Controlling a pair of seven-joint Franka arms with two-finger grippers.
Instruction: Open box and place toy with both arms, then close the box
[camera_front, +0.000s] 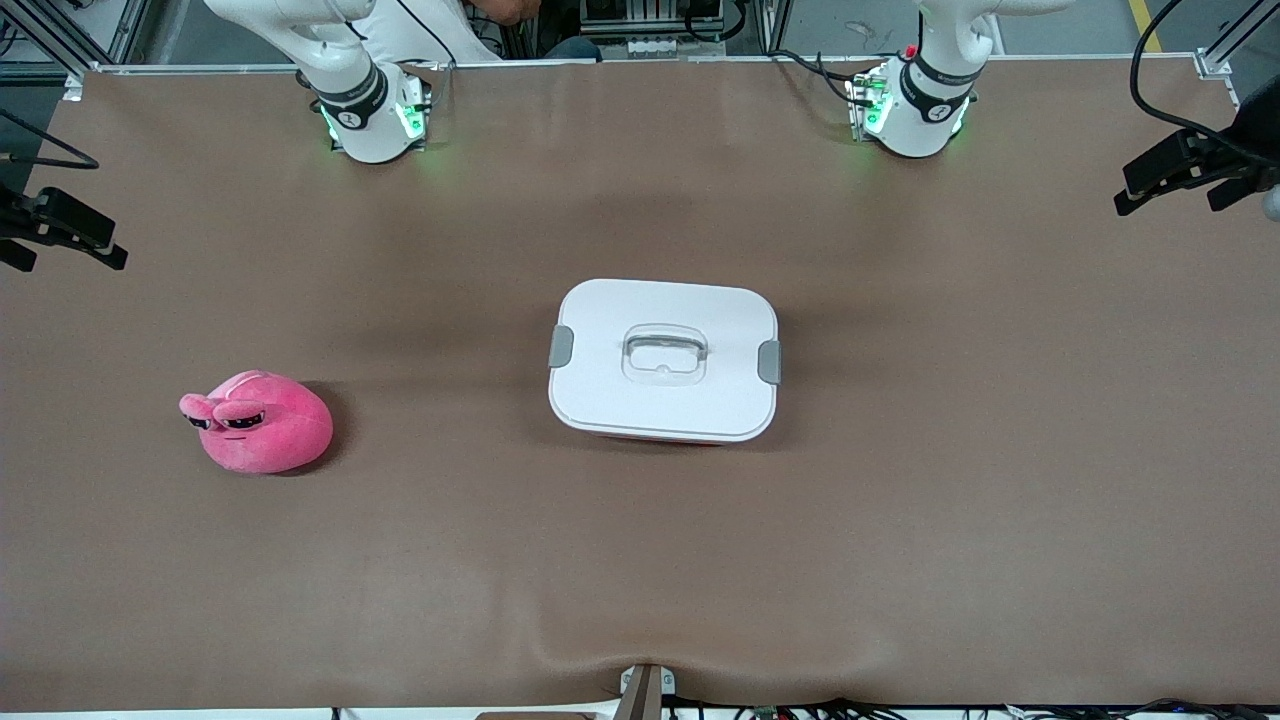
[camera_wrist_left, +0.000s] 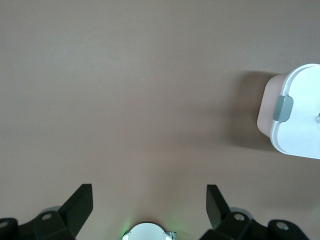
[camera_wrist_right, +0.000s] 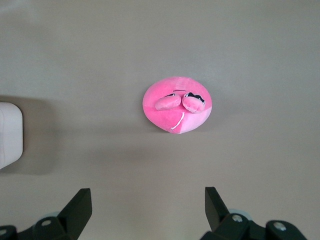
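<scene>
Front view: the box (camera_front: 664, 360) sits mid-table, white lid clipped on with grey clips, clear handle in the middle. The toy (camera_front: 258, 421), a hot-pink blob with droopy eyes, lies toward the right arm's end.

Left wrist view: left gripper (camera_wrist_left: 149, 205) hangs spread wide over bare table (camera_wrist_left: 125, 100), box well off.

Right wrist view: right gripper (camera_wrist_right: 148, 207) gapes wide, toy apart from it.

Lighting: we are seeing even, bright overhead light on the brown table (camera_front: 900, 520), with no glare. Shadows: the box (camera_front: 664, 360) and the toy (camera_front: 258, 422) are casting soft, faint shadows on the cloth; in the wrist views the shadows are showing darker beside each. Green lamps are glowing at both arm bases (camera_front: 372, 122). Focus: all three views are staying sharp, with no blur.
</scene>
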